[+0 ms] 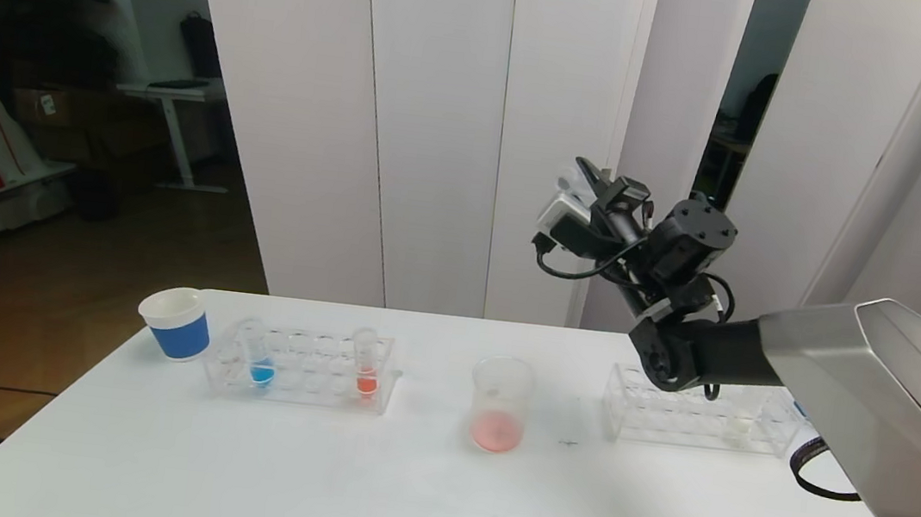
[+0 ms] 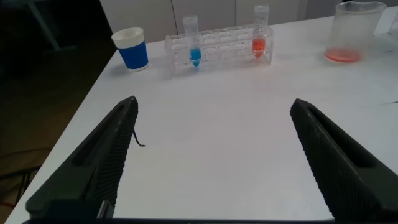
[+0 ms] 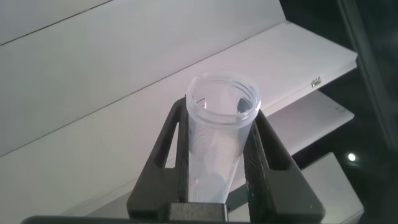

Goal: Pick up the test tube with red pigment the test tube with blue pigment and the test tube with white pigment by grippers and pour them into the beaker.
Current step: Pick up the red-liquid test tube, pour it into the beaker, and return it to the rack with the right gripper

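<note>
Surface (image 1: 228, 475): one, white. Racks: two, clear; left rack (image 1: 301, 366), right rack (image 1: 698, 416). Beaker (image 1: 500, 404): one, mid-surface, reddish liquid in its bottom. Paper cup (image 1: 176, 323): one. Blue-pigment tube (image 1: 259, 354) and orange-red tube (image 1: 366, 365) stand in the left rack.

Right gripper (image 3: 221, 155), raised above the surface: fingers clamped on an empty clear tube (image 3: 217, 134), seen best from its wrist.

Left gripper (image 2: 211, 162): fingers apart, raised, well short of the left rack.

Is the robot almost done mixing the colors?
Not quite. The beaker already has pinkish-red liquid at its bottom, so red looks poured. The right gripper, raised above the table, grips an empty-looking tube. The test tube with blue pigment sits in its rack, unpoured. The left gripper hangs open.
</note>
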